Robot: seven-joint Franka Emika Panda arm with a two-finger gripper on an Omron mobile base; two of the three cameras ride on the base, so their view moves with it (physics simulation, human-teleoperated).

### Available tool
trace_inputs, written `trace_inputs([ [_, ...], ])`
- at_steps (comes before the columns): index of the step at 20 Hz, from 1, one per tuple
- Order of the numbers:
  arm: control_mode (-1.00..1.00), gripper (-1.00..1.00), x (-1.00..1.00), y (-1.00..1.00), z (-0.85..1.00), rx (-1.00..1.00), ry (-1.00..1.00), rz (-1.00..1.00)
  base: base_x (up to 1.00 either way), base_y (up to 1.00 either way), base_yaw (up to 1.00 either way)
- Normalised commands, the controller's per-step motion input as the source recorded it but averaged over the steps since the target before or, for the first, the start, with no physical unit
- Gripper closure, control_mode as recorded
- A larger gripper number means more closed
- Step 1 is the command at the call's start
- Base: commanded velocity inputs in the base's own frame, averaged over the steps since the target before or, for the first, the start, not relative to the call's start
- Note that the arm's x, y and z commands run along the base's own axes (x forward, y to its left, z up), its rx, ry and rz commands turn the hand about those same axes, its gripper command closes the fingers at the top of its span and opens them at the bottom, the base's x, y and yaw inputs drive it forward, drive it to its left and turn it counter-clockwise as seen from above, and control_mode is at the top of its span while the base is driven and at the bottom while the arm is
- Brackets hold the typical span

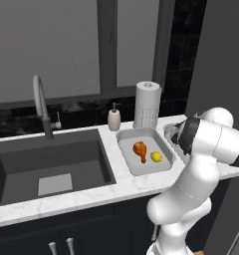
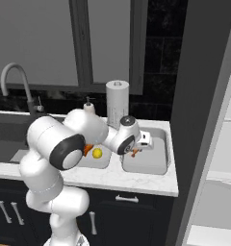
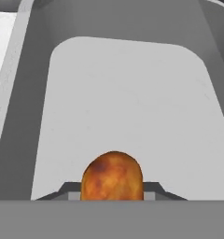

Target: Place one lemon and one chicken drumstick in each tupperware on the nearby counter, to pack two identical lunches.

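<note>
**Second drumstick held over the right-hand tupperware**

The counter [image 1: 91, 196] runs beneath the window, its white marble-look top carrying a dark sink [image 1: 52, 164] toward its left end. Toward the counter's right end, two grey tupperware containers sit side by side. The left tupperware [image 1: 129, 162] holds a chicken drumstick [image 1: 140, 150] and a lemon [image 1: 156, 157] lying close together on its floor, the lemon nearer the container's right wall. The right tupperware [image 2: 158, 166] stands at the counter's right edge, close to the dark wall panel. The gripper [image 2: 138, 148] hangs above this container's left part. Its fingers are closed tight on a second drumstick [image 3: 112, 176], whose browned rounded end shows between the tips in the hand view, above the container's pale floor. A paper towel roll [image 1: 147, 104] and a soap dispenser [image 1: 114, 118] stand along the counter's back edge.
</note>
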Motion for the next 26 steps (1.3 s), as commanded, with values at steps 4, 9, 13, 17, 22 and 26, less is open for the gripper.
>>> trace_inputs([
  [4, -1.0, -1.0, 0.63, -0.02, -0.05, 0.0, 0.0, 0.02, 0.0, 0.0, 0.0],
  [9, -1.0, -1.0, 0.32, -0.03, 0.0, 0.0, 0.0, 0.01, 0.0, 0.0, 0.0],
  [13, -1.0, -1.0, -0.13, 0.0, 0.32, 0.0, -0.04, 0.01, 0.0, 0.0, 0.0],
  [17, -1.0, -1.0, -0.65, 0.14, 0.83, -0.01, -0.09, 0.02, 0.0, 0.0, 0.0],
  [22, -1.0, -1.0, -0.64, 0.52, 0.92, -0.08, -0.13, 0.0, 0.0, 0.0, 0.0],
  [26, -1.0, -1.0, -0.62, 0.83, 0.77, -0.11, -0.1, 0.0, 0.0, 0.0, 0.0],
])
